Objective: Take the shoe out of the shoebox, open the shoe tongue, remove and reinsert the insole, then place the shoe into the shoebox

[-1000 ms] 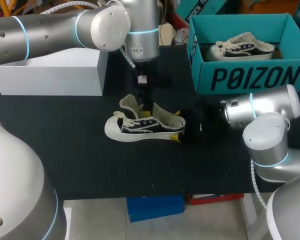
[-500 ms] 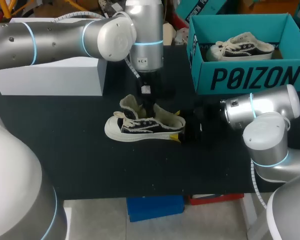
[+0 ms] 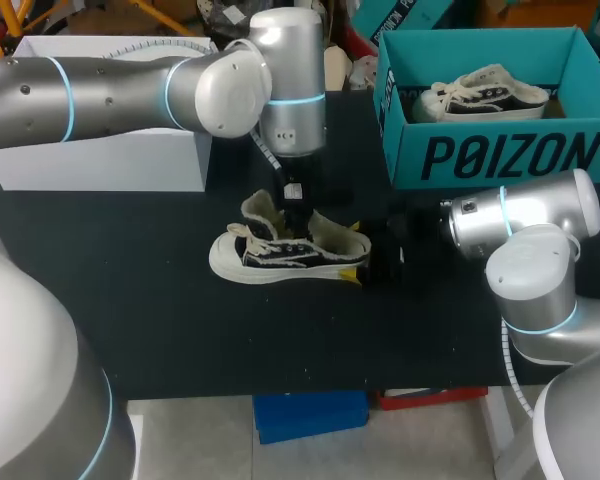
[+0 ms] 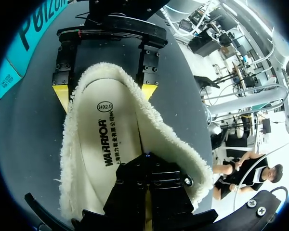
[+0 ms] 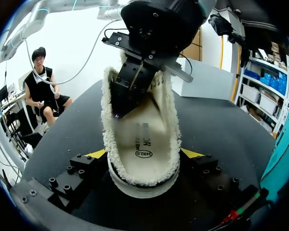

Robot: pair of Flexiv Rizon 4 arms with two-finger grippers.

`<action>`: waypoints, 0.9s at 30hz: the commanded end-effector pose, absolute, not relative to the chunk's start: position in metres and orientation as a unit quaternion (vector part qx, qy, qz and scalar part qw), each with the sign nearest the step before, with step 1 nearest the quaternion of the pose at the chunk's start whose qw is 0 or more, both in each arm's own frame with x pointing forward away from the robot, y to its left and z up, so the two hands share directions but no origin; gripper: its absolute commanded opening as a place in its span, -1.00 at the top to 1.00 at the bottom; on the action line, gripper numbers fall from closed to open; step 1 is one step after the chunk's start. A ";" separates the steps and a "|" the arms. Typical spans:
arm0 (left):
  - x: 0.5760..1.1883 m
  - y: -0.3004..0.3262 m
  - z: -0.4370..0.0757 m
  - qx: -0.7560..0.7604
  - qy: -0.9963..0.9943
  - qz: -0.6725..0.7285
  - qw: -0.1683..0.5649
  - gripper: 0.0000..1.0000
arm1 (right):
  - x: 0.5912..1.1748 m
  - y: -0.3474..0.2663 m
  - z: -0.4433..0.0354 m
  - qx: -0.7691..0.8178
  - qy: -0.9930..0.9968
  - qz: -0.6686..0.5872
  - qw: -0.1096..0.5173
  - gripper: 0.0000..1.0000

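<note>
A black low shoe (image 3: 280,256) with a white sole and cream fleece lining lies on its sole mid-table, toe to the left, its tongue (image 3: 261,213) folded up. My right gripper (image 3: 358,250) grips the heel, one yellow tip on each side of it; in the right wrist view the heel (image 5: 142,185) sits between those fingers. From above, my left gripper (image 3: 298,214) points down into the shoe's mouth, shut (image 4: 147,156), just over the printed white insole (image 4: 98,139). Whether it pinches anything is hidden. The teal shoebox (image 3: 500,155) stands at the back right.
A second shoe (image 3: 485,92) lies inside the shoebox. A long white box (image 3: 100,160) stands at the back left, under my left arm. The black table (image 3: 180,330) runs bare to its front edge.
My left arm has shifted a little right and lowered its gripper into the shoe's mouth. The shoe and the right arm have stayed put.
</note>
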State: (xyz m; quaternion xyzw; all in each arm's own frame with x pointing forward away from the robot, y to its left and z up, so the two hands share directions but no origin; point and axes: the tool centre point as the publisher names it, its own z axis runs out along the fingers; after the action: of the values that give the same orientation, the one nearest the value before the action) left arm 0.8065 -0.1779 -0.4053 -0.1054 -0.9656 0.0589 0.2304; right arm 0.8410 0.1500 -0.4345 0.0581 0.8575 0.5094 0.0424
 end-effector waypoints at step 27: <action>0.800 -0.181 -0.419 -0.114 -0.975 0.044 0.185 0.28 | 0.841 0.150 -0.434 0.059 0.858 0.509 0.042 1.00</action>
State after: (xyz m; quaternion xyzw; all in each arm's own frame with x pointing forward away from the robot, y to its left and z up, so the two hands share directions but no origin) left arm 0.8093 -0.1810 -0.4131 -0.1145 -0.9732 0.0455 0.1943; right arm 0.8400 0.1495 -0.4356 0.0580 0.8576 0.5093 0.0423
